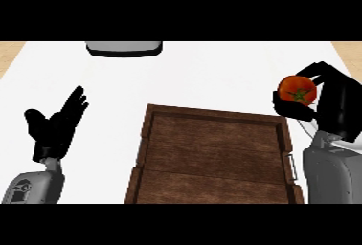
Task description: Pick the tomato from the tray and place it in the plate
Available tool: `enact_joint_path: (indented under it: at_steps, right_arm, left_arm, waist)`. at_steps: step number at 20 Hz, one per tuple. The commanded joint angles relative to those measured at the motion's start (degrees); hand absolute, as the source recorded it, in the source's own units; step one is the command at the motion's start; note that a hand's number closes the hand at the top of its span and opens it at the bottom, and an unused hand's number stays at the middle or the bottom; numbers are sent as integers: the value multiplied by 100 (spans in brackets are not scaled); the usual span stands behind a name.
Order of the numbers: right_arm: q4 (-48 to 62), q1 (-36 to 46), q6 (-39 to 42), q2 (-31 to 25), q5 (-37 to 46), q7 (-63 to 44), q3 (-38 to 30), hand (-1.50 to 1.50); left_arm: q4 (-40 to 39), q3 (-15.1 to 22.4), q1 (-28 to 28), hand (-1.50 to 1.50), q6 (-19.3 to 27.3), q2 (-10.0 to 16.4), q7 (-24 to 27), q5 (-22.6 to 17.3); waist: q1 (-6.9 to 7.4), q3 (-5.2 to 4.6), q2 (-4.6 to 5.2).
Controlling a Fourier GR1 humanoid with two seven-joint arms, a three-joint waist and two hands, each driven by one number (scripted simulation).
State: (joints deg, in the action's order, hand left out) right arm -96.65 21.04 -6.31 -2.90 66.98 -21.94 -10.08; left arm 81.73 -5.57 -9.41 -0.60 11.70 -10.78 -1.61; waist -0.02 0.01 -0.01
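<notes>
A red tomato (pixel 297 92) with a green stem is held in my right hand (pixel 332 103), whose fingers and thumb curl round it at the right side of the view, beyond the tray's right edge. A dark wooden tray (pixel 212 158) lies in the middle of the white counter with nothing in it. A thin white curve just under my right hand looks like the plate's rim (pixel 309 132); the hand and forearm hide the rest. My left hand (pixel 55 125) rests open at the left, fingers up.
A grey and black appliance (pixel 124 48) sits at the counter's far edge, top centre. Bare white counter lies between the tray and my left hand. Wooden floor shows at both upper corners.
</notes>
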Motion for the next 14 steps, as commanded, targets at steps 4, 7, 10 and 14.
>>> enact_joint_path:
  at_steps: [4,7,10,14]
  right_arm:
    - [1131,392,-319,-953,-819,420,-1207,150]
    - [1827,268,-512,-1410,-1329,1101,-1643,150]
    - [2213,32,-520,-1740,-1539,1514,-1810,150]
    - [3469,401,-284,-2190,-1448,1741,-1772,150]
  left_arm:
    - [65,52,161,0,-2,-77,126,99]
    - [-176,63,44,0,16,-112,296,183]
    - [-203,-82,-156,0,-101,27,243,74]
    - [75,-40,-117,0,-84,-46,-27,10]
  waist:
    - [35,2,13]
    - [29,3,20]
    - [9,2,15]
    - [72,5,25]
